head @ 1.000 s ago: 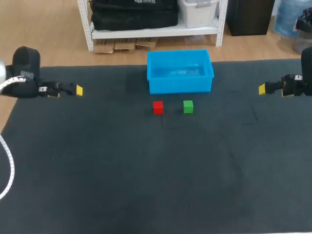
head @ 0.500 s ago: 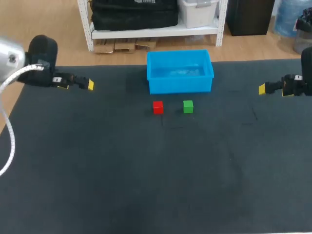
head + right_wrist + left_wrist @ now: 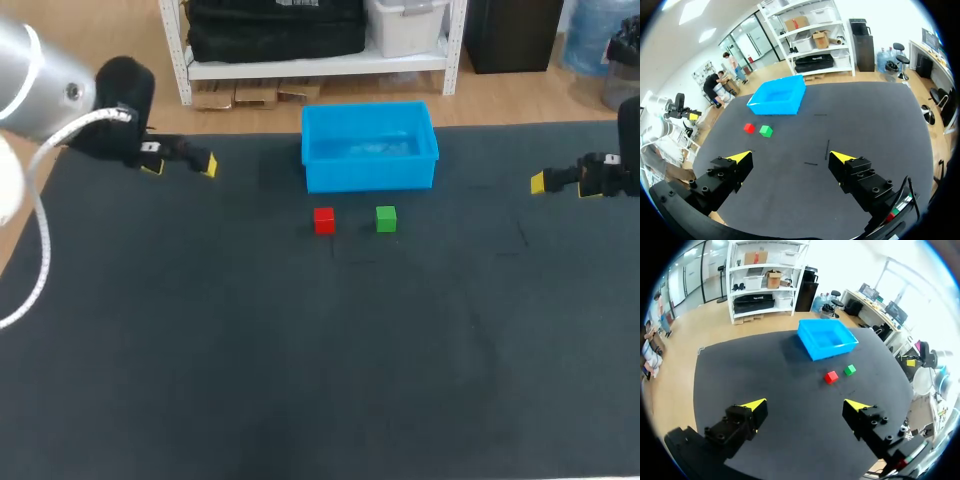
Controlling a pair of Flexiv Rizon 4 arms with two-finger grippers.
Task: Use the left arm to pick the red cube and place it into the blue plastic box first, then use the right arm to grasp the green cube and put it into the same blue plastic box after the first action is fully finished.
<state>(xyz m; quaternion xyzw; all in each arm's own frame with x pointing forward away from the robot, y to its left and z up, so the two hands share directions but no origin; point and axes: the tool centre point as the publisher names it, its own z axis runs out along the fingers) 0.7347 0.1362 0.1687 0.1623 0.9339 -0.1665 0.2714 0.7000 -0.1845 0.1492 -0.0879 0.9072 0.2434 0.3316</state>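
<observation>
The small, bright red cube (image 3: 324, 220) sits flat just in front of the open blue plastic box (image 3: 370, 177), with the small green cube (image 3: 386, 219) beside it, not touching. The left gripper (image 3: 805, 405) hangs well left of the box, jaws wide; the right gripper (image 3: 790, 157) is well right, wide too.

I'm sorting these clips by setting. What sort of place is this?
Probably a robotics lab bench: a left arm and right arm flank a dark table bearing a blue box, red cube and green cube.
</observation>
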